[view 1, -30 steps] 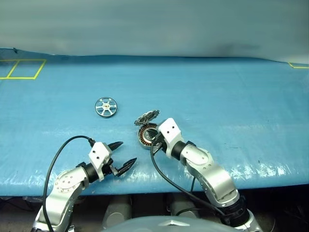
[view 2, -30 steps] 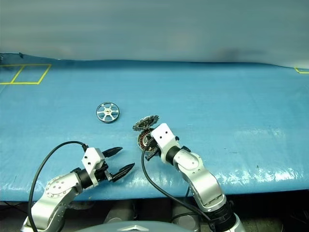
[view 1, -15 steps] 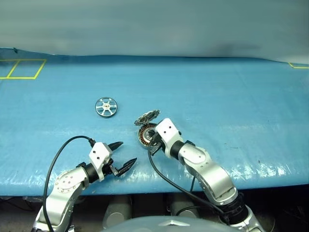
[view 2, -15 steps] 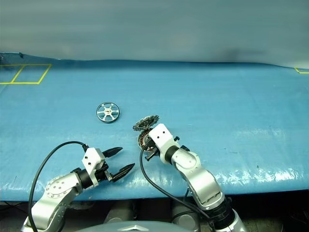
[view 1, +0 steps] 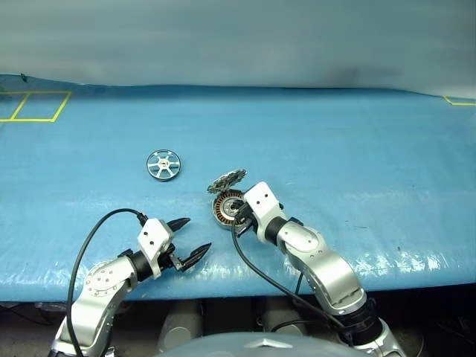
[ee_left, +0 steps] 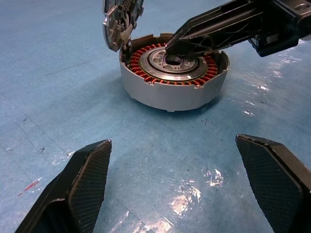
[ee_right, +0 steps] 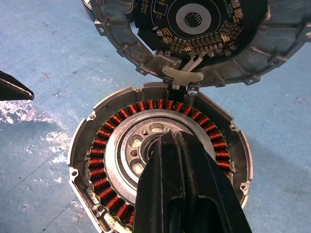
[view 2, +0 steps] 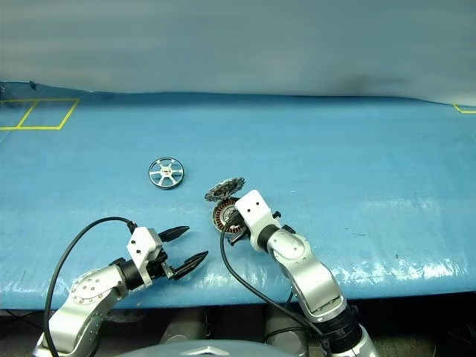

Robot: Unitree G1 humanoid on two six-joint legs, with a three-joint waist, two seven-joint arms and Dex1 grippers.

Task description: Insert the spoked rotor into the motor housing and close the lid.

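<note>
**Two Components Apart: Rotor Not Yet Fetched, Housing Open**

Over the last second little has changed. The right gripper (ee_left: 176,47) has shifted only slightly over the motor housing (ee_left: 173,87); the left gripper (view 1: 187,239) has kept still. Neither gripper carries a part, so insertion has not begun.

**Right gripper.** Its two black fingers (ee_right: 182,194) are pressed together with nothing between them. Their tips sit over the silver central bearing (ee_right: 146,141), at or just above it; contact cannot be confirmed. The ring of copper windings (ee_right: 104,160) surrounds the fingertips on all sides.

**Left gripper.** Its fingers (ee_left: 85,187) stand wide apart and empty. The housing lies ahead of them, near but not between them.

**Spoked rotor.** The spoked rotor (view 1: 163,164) lies flat on the blue table cover (view 1: 357,149), well apart from both sets of fingers, beyond the left gripper and off to the left of the housing. Its axis points straight up.

**Orientation.** The housing rests on its base, open face and axis upward. The lid (ee_right: 194,34) stands tilted up on the far side of the right fingertips, joined at the rim, its toothed edge raised and its inner face toward the camera.

**Implication.** The cavity appears ready; the rotor probably needs collecting next, likely by the open left gripper.
</note>
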